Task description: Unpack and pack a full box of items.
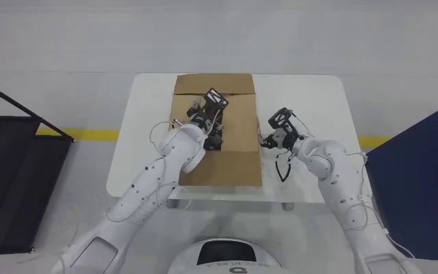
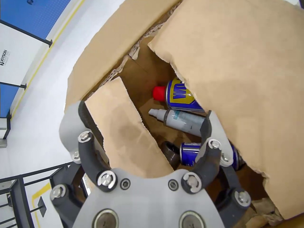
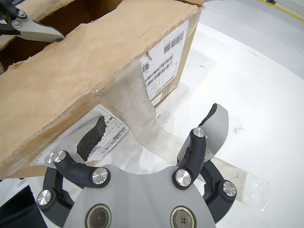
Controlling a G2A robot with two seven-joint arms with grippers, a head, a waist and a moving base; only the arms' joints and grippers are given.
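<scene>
Tagging cardboard box at centre of table, top view, flaps ragged and partly folded in. Placing left gripper over the opening, roughly 11 o'clock from box centre: spread wide, gripping nothing, one finger outside a torn flap, other finger down in the gap, flap between them. Spotting inside: red-capped spray can, white tube just beside it, blue can near that, all lying flat, partly under the big flap. Placing right gripper at 3 o'clock of the box, low beside the side wall: also spread wide, holding nothing, one pad near a wall label, contact unclear. Judging step as flap-clearing ahead of unpacking. Risks from here: ripping the torn flap further on closing, cardboard already weak; pressing that flap down onto the cans and pinning them; dragging the whole box across the table on a flap pull with no bracing from the 3 o'clock side; snagging a finger under the big flap en route to the spray can; losing round, loose cans to rolling off the pads.
</scene>
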